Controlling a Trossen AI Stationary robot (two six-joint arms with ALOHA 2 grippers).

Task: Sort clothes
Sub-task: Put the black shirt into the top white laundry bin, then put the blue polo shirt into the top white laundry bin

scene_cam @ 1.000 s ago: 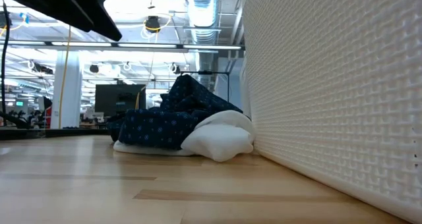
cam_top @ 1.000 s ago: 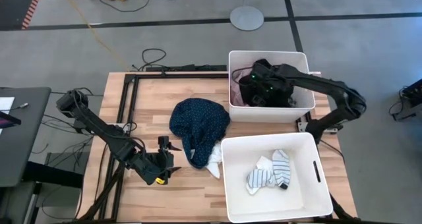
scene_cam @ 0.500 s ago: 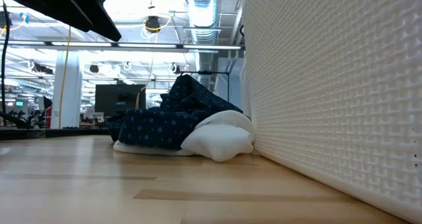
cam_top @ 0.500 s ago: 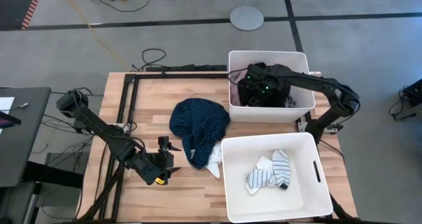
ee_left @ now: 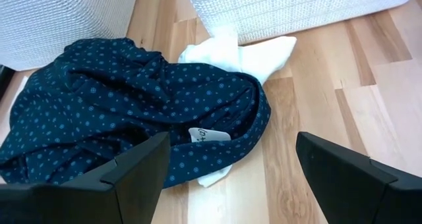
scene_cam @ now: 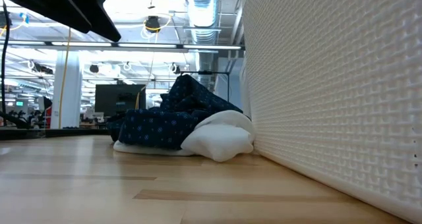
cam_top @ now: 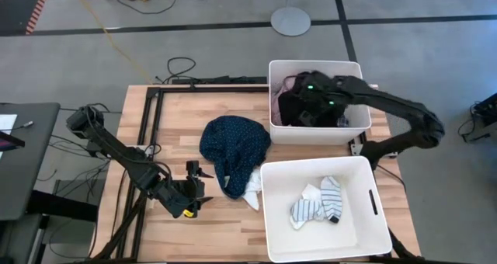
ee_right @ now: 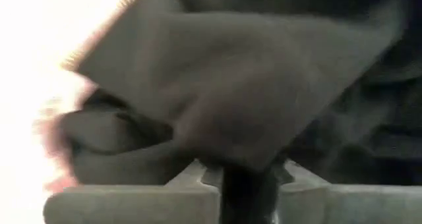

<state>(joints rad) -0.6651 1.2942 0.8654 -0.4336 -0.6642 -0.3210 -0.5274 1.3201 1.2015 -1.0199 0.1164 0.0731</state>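
The right gripper (cam_top: pixel 304 102), down in the far bin (cam_top: pixel 357 132) (grip unclear), might drag the black garment (cam_top: pixel 291 109) out.

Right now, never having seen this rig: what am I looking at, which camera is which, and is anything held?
Two dark robot arms work at a wooden table, sorting clothes into white bins.

The overhead picture shows everything. The low picture looks level across the tabletop. The other two come from cameras on the arms' wrists.

On the table lies a navy dotted garment with a white piece of clothing under its edge. The near bin holds white and striped socks. The far bin holds dark clothes.

The left gripper waits open above the table, holding nothing. The right gripper is down in the far bin against black fabric; whether it grips it cannot be told.
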